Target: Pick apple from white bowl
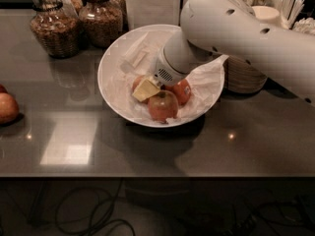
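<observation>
A dark, glossy bench mirrors a pale patch of light; black cables trail across the dim floor below.

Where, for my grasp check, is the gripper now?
In the camera view, the gripper is inside the white bowl, over the apple at image left, just behind the stemmed apple.

White arm slanting down from upper right, its gripper low near mid-view, tip aimed down-left.

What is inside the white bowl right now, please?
Crumpled paper lines the white bowl. On it lie a front apple, a stickered apple and a third apple, half hidden by the pincer down in the bowl. The arm covers the bowl's back right.
</observation>
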Tool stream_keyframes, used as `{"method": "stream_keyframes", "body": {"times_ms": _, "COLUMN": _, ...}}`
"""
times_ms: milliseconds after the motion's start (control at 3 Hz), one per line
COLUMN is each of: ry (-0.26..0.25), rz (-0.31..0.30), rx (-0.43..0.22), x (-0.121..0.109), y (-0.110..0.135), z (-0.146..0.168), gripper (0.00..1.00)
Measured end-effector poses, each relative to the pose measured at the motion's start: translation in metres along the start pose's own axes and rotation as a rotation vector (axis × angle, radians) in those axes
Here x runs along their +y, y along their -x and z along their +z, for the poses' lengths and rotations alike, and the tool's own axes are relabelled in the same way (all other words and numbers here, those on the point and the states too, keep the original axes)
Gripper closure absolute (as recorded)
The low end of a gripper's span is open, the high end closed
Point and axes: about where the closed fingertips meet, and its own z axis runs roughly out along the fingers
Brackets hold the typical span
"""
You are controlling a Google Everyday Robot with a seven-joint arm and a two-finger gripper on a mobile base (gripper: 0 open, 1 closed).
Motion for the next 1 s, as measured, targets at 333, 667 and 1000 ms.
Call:
{"method": "stream_keyframes", "body": {"times_ms": 333, "ry": 0.0, "rz": 0.0, "rx": 0.0, "x": 0.0, "y": 0.0, "z": 0.0, "gripper": 1.0}}
{"method": "stream_keyframes", "body": {"times_ms": 667, "ry": 0.02, "rz": 0.0, "rx": -0.013, "x": 0.0022, "y": 0.002, "z": 0.0005, "gripper": 1.0}}
{"method": "stream_keyframes", "body": {"times_ms": 1000, "ry": 0.041, "rz": -0.01, "rx": -0.047, "x": 0.0009, "y": 0.0097, "z": -0.008, "gripper": 1.0}}
